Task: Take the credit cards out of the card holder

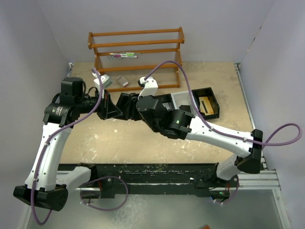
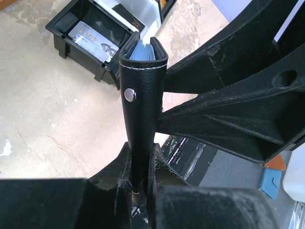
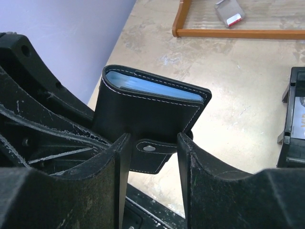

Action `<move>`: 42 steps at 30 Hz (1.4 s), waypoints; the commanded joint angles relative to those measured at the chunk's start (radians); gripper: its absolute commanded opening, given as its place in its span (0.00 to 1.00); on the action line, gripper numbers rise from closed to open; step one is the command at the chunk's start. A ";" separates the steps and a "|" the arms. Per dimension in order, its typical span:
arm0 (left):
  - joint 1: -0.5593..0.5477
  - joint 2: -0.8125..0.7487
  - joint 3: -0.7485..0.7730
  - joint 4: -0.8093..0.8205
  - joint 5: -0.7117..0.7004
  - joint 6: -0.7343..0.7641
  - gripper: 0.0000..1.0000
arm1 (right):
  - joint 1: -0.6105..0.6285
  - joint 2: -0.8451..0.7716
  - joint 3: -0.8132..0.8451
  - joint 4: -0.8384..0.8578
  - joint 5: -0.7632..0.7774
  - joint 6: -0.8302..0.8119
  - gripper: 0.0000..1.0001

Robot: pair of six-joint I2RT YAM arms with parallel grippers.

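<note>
At the centre of the left wrist view, the left hand [image 2: 140, 160] pinches the lower edge of the upright, folded card holder [image 2: 143, 81]. The right hand [image 3: 151, 143] is spread, its fingers flanking the holder's snap strap [image 3: 153, 149], above the desk [image 2: 43, 124].

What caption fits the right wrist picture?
Right gripper straddling the snap tab of the closed black card holder, held up above the tan table.
</note>
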 commanded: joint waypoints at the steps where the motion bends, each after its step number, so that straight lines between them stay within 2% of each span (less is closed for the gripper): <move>1: 0.000 -0.039 0.019 0.072 0.088 -0.011 0.00 | -0.001 0.037 0.046 -0.062 0.081 0.067 0.44; 7: 0.000 -0.047 0.019 0.075 0.067 -0.007 0.00 | 0.000 0.082 0.064 -0.109 0.101 0.127 0.35; 16: 0.000 -0.065 0.021 0.084 -0.008 0.051 0.00 | 0.003 0.093 0.066 -0.144 0.121 0.132 0.35; 20: 0.000 -0.077 0.022 0.094 -0.041 0.081 0.00 | 0.004 0.102 0.071 -0.172 0.125 0.141 0.31; 29: 0.000 -0.099 0.026 0.107 -0.102 0.153 0.00 | 0.003 0.071 -0.023 -0.213 0.054 0.220 0.24; 38: 0.000 -0.135 0.022 0.142 -0.125 0.182 0.00 | 0.003 0.053 -0.073 -0.211 0.058 0.241 0.22; 42: 0.000 -0.156 0.019 0.159 -0.138 0.199 0.00 | 0.001 0.052 -0.099 -0.207 0.058 0.257 0.17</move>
